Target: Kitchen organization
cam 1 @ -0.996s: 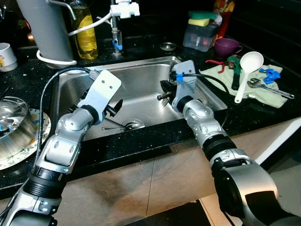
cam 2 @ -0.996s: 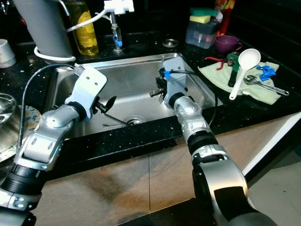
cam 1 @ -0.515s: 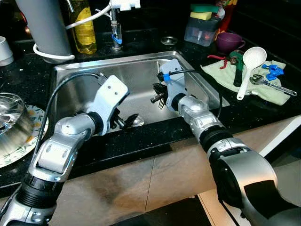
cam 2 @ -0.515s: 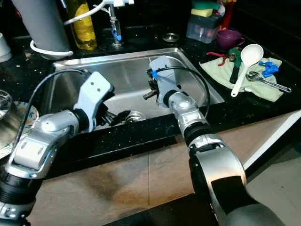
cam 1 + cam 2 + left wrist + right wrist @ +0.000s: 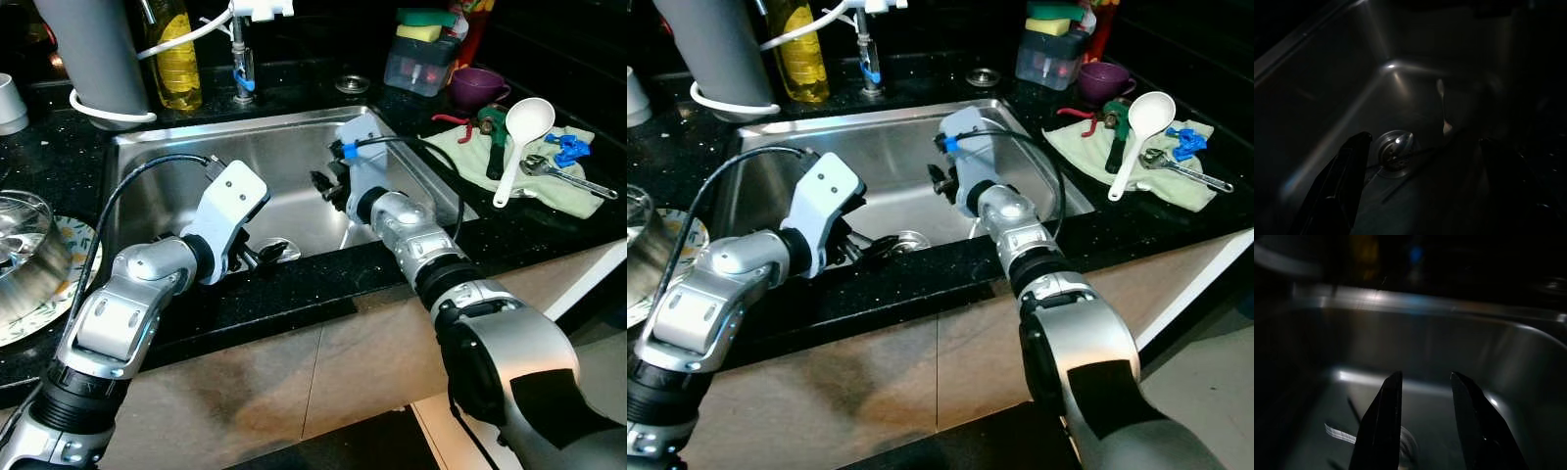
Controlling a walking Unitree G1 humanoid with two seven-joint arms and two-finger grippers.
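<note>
My left gripper point(image 5: 263, 254) is over the steel sink's front edge, well above the drain point(image 5: 907, 238). In the left wrist view its fingers point(image 5: 1347, 176) stand wide apart, open, with a metal spoon point(image 5: 1402, 142) lying over the drain between and beyond them. A thin dark utensil handle point(image 5: 1418, 164) lies beside the spoon. My right gripper point(image 5: 321, 186) hangs over the sink's right half, open, with nothing between its fingers point(image 5: 1386, 421). Below it a flat utensil point(image 5: 1341, 432) lies on the sink floor.
A tap point(image 5: 240, 59), a yellow bottle point(image 5: 176, 59) and a grey cylinder point(image 5: 93, 54) stand behind the sink. To the right, a green cloth point(image 5: 558, 186) holds a white ladle point(image 5: 519, 132) and a wrench point(image 5: 568, 178). A glass bowl point(image 5: 24, 259) sits far left.
My left gripper has dropped slightly, still well above the drain. My right gripper has shifted slightly back and up. The camera has also moved.
</note>
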